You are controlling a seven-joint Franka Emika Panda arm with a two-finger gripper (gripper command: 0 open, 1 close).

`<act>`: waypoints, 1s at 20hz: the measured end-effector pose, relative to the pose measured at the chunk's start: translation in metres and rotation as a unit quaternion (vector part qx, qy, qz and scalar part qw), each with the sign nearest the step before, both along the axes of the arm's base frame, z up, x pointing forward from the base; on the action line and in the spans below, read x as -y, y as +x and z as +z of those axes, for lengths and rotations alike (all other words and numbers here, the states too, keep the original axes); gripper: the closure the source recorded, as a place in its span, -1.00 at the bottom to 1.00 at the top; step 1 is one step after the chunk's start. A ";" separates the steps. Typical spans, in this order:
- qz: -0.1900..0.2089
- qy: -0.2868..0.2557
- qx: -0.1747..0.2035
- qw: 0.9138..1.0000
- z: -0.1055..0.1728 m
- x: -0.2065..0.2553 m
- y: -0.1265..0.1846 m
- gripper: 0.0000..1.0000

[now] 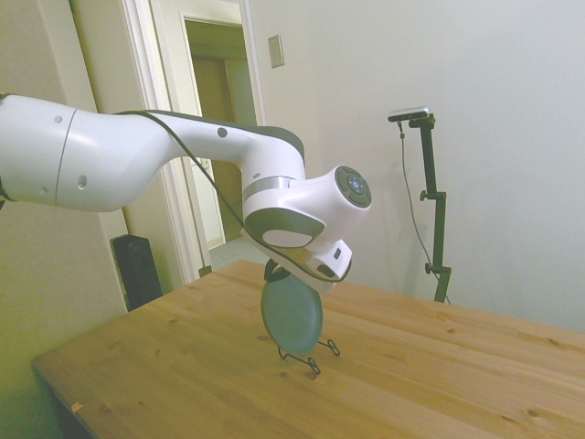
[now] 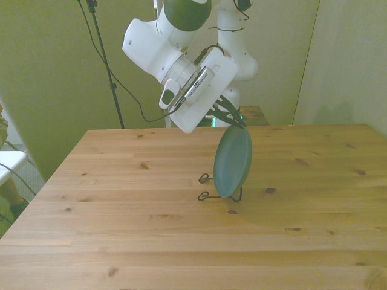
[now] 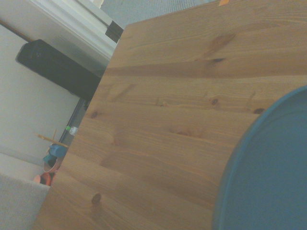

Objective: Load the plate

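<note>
Standing on edge in the black wire stand (image 2: 213, 194) on the worktop (image 2: 121, 229), the plate (image 2: 233, 162) has its 12 o'clock rim pinched by the end effector (image 2: 237, 125), whose fingertips are partly hidden.

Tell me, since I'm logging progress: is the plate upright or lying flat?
Upright: the plate stands on edge in the wire stand, leaning slightly, top rim at the gripper.

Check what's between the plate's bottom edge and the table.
The black wire stand: the plate sits upright in it, in both front and side views. The pincer is at the plate's top rim. The table around the stand is bare.
</note>
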State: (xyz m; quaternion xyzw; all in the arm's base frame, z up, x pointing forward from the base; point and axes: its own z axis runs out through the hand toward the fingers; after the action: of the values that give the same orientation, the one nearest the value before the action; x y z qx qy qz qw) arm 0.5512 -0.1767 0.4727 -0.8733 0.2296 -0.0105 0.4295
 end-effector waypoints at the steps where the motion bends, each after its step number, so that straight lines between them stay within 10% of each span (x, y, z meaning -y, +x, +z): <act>1: -0.001 -0.001 0.000 1.000 -0.001 0.000 0.000 1.00; 14: 0.002 -0.003 0.000 1.000 -0.012 0.000 0.002 1.00; 15: 0.001 -0.003 0.000 1.000 -0.012 0.000 0.002 -1.00; 20: 0.002 -0.008 -0.004 1.000 -0.019 -0.004 0.004 -1.00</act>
State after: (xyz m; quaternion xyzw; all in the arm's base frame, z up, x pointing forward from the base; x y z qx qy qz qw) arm 0.5551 -0.1725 0.4542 -0.8771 0.2293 -0.0078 0.4220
